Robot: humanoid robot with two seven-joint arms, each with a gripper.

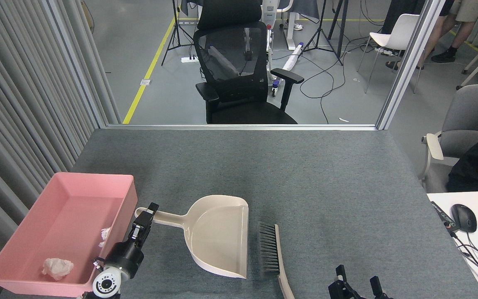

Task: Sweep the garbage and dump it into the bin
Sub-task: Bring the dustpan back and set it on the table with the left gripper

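Observation:
The pink bin (91, 176) sits at the table's left front corner. Both wads of garbage lie inside it, one (57, 267) near the front wall and one (105, 235) against the right wall. Just right of the bin, a beige dustpan (218, 234) is held just above the table with its mouth to the right. My left gripper (145, 216) is shut on the end of its handle. A black-bristled brush (269, 248) lies right of the pan. My right gripper (357, 282) stands open at the bottom edge, right of the brush handle and holding nothing.
Grey curtains hang close along the left side, behind the bin. A metal rail (239, 127) marks the table's far edge, with a black office chair (239, 70) beyond it. A white desk with a mouse (463, 217) adjoins at the right.

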